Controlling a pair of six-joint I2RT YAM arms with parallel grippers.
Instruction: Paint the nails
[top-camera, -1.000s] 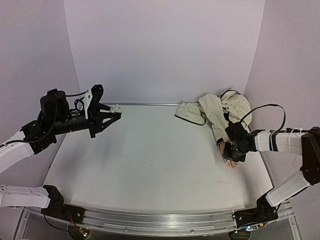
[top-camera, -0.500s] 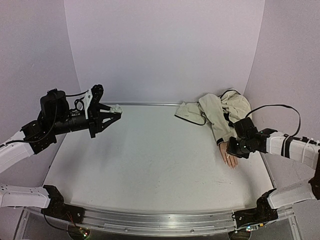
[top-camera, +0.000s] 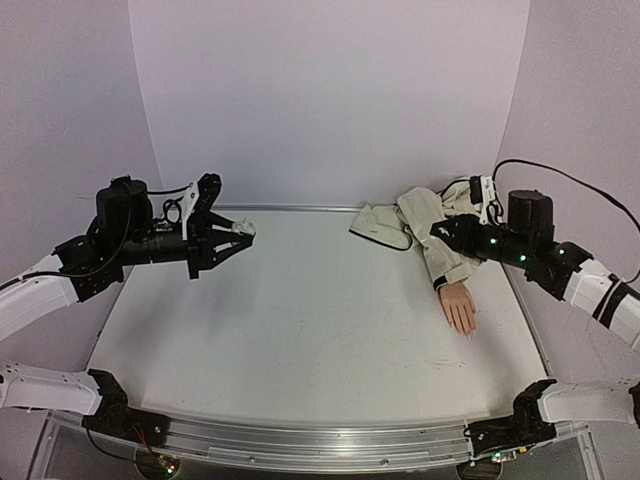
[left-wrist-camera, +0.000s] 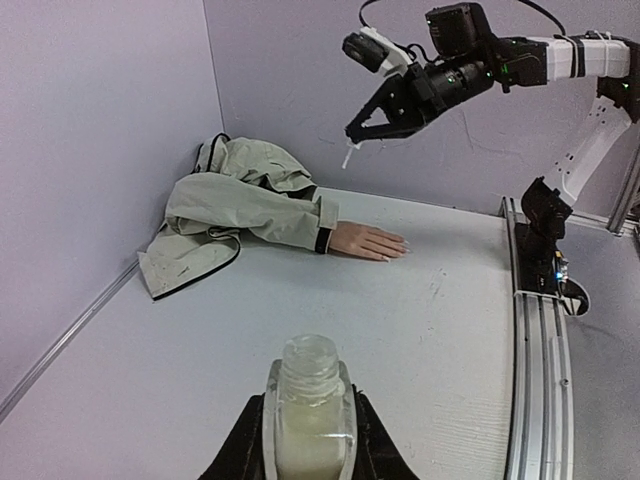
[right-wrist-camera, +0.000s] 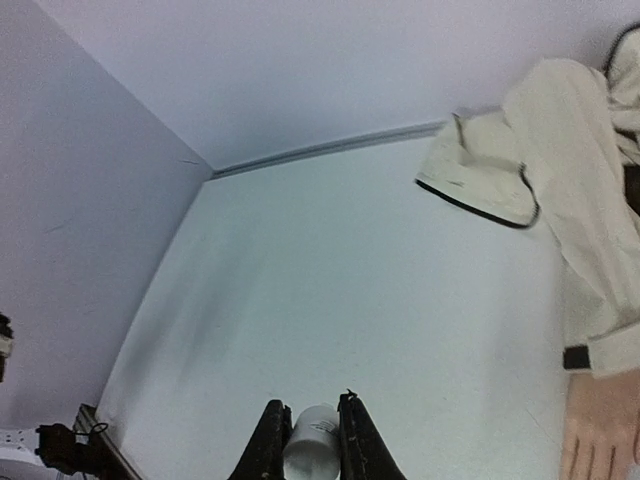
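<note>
The peach mannequin hand (top-camera: 460, 305) lies palm down at the right of the table, its beige jacket sleeve (top-camera: 440, 255) behind it. Its tiny nails (left-wrist-camera: 398, 248) point away from the sleeve. My left gripper (top-camera: 240, 232) is shut on an open glass bottle (left-wrist-camera: 310, 405) of pale liquid, held above the table's left side. My right gripper (top-camera: 445, 230) is raised above the sleeve, well clear of the hand. It is shut on a small white cap (right-wrist-camera: 312, 455), and a thin brush (left-wrist-camera: 347, 155) hangs from it.
The crumpled beige jacket (top-camera: 430, 220) fills the back right corner against the wall. Lilac walls close the table at the back and both sides. A metal rail (top-camera: 320, 440) runs along the near edge between the arm bases.
My right gripper has lifted off the mannequin hand and swung up and back over the sleeve, uncovering the hand. My left gripper has shifted slightly right with the bottle.
</note>
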